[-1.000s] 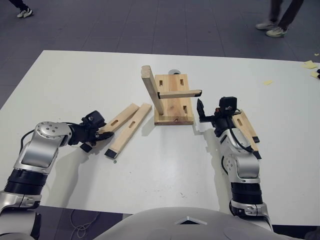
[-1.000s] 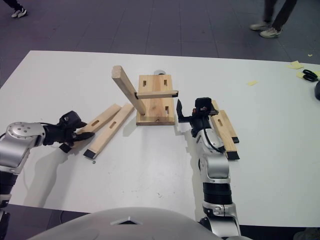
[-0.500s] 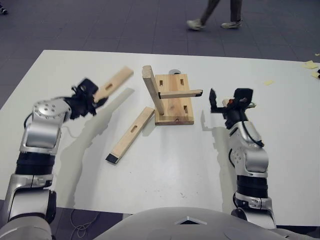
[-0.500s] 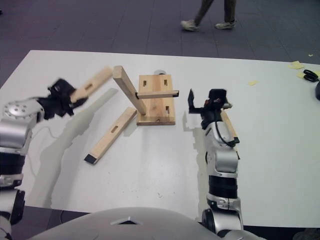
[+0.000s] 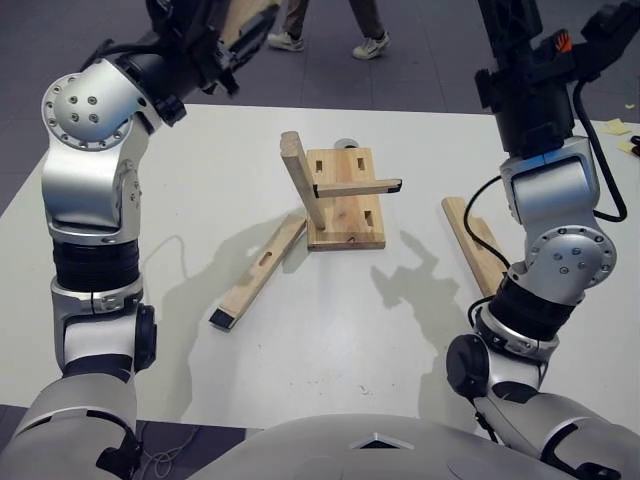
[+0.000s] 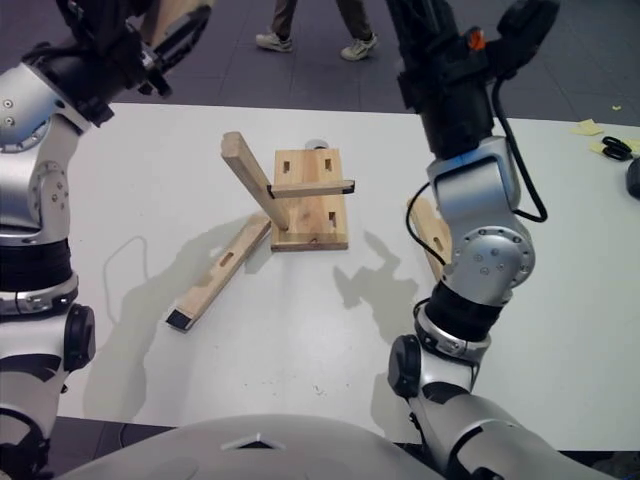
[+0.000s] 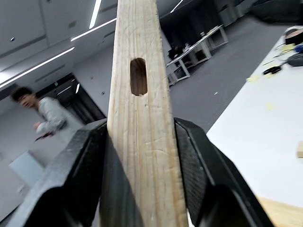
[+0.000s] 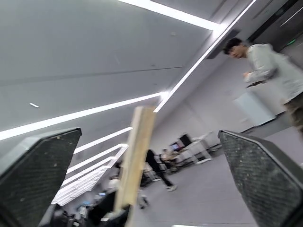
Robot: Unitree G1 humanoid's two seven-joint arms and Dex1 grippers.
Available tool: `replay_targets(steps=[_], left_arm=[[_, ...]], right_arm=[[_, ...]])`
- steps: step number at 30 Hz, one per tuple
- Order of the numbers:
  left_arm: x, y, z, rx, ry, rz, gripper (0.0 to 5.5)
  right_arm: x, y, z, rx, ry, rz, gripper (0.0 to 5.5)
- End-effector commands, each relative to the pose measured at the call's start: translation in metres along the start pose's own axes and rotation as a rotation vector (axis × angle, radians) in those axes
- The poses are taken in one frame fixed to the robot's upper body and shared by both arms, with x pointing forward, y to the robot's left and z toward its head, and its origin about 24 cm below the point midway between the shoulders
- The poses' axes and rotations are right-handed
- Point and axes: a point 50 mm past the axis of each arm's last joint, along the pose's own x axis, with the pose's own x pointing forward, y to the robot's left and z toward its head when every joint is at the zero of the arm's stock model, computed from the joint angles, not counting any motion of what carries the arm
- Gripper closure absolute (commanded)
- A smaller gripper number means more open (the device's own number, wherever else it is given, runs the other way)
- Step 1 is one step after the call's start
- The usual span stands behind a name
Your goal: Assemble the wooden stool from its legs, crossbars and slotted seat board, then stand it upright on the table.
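Both arms stood high above the white surface [image 5: 330, 340], the left one holding a stool leg.
The seat board [image 5: 347, 218] lay flat near the middle of the surface, with an upright leg [image 5: 300, 180] leaning from it and a crossbar [image 5: 360, 187] jutting sideways off that leg. A loose leg [image 5: 262, 270] lay just to the board's left, another wooden piece [image 5: 473, 243] well to its right. The left gripper [image 7: 142, 161] had its fingers [image 7: 85, 179] clamped on a slotted leg [image 7: 139, 109] in the air; the right gripper [image 8: 149, 175] had its fingers spread wide apart.
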Motion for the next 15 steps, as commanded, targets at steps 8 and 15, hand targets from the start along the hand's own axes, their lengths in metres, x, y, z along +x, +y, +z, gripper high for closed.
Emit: replay_targets(steps=[8,15], left_arm=[[-0.003,-0.032,-0.006,-0.091,0.009,-0.2,3.44],[-0.001,-0.038,-0.007,-0.065,0.025,-0.241,3.44]], right_arm=[[-0.001,-0.005,-0.013,0.08,0.048,-0.051,0.5],[0.0,-0.005,-0.017,0.161,0.021,-0.049,1.59]])
